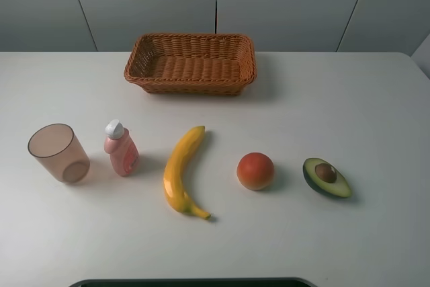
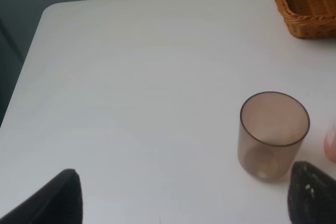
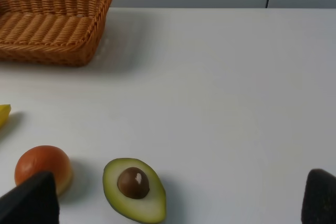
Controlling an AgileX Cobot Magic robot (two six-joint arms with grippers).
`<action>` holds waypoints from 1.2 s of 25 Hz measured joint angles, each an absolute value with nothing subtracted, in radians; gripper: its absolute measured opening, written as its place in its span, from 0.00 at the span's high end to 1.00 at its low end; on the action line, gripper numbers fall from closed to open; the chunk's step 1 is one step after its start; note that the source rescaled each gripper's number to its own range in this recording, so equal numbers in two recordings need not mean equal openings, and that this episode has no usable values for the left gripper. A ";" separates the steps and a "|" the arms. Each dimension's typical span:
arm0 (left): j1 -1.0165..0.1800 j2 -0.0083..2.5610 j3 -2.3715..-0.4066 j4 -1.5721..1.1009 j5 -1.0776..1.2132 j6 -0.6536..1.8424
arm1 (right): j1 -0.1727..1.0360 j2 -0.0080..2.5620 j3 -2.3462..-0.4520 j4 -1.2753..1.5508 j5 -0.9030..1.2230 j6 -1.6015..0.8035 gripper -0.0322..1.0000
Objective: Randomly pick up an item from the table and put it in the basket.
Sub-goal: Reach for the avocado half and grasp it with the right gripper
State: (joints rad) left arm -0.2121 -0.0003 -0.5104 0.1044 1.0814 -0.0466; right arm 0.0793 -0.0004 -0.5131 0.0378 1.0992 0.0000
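Observation:
The halved avocado [image 1: 326, 177] lies cut side up on the white table [image 1: 349, 99], at the right end of a row of items; it also shows in the right wrist view [image 3: 135, 189]. The brown wicker basket [image 1: 191, 63] stands empty at the back centre; its corner shows in both wrist views, left [image 2: 304, 3] and right [image 3: 52, 22]. My right gripper [image 3: 173, 208] is open, its dark fingertips [image 3: 29, 203] wide apart, with the avocado just ahead between them. My left gripper [image 2: 184, 203] is open and empty near the cup. Neither gripper shows in the exterior view.
In the row, from the left: a translucent brown cup [image 1: 59, 153], a small pink bottle with a white cap [image 1: 120, 148], a yellow banana [image 1: 182, 171] and an orange-red round fruit [image 1: 255, 171]. A dark edge [image 1: 191, 281] runs along the table's front.

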 joint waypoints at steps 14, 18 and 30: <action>-0.212 0.000 -0.510 0.104 1.081 -0.047 | 0.079 0.000 -0.513 0.038 1.099 0.000 0.01; -0.212 0.000 -0.510 0.104 1.081 -0.047 | 0.079 0.000 -0.513 0.038 1.099 0.000 0.01; -0.212 0.000 -0.510 0.104 1.081 -0.047 | 0.079 0.000 -0.513 0.038 1.099 0.000 0.01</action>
State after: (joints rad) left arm -0.2121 -0.0003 -0.5104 0.1044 1.0814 -0.0466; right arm 0.0793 -0.0004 -0.5131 0.0378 1.0992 0.0000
